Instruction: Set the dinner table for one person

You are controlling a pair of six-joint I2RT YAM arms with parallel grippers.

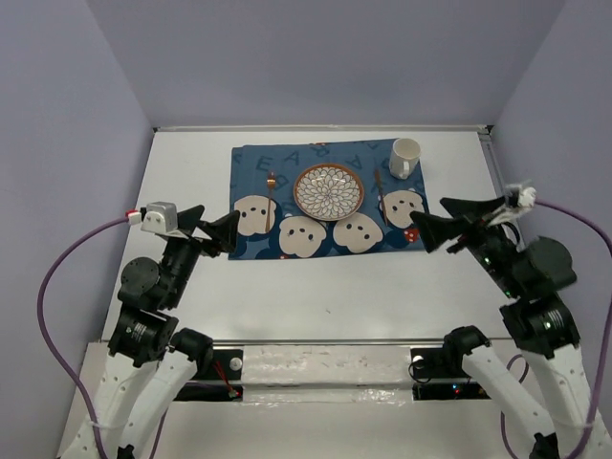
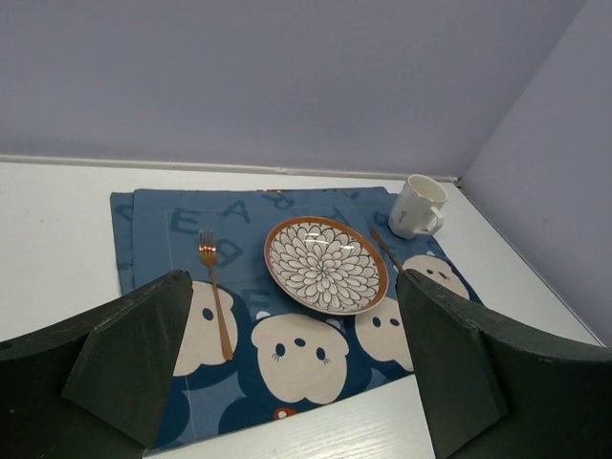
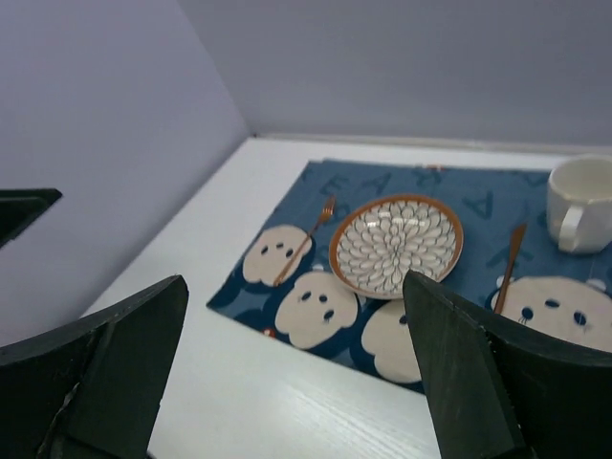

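Note:
On the white dinner table (image 1: 316,296) lies a blue cloth with bear faces (image 1: 320,234). On it sit a patterned plate with an orange rim (image 1: 328,191), a copper fork (image 1: 272,196) to its left, a copper knife (image 1: 380,190) to its right and a white mug (image 1: 404,158) at the far right. My left gripper (image 1: 212,226) is open and empty, just left of the cloth. My right gripper (image 1: 445,220) is open and empty, at the cloth's right edge. The plate also shows in the left wrist view (image 2: 326,263) and in the right wrist view (image 3: 396,245).
Lilac walls close in the table at the back and both sides. The mug (image 2: 418,206) stands near the back right corner. A metal rail (image 1: 316,363) runs along the near edge between the arm bases.

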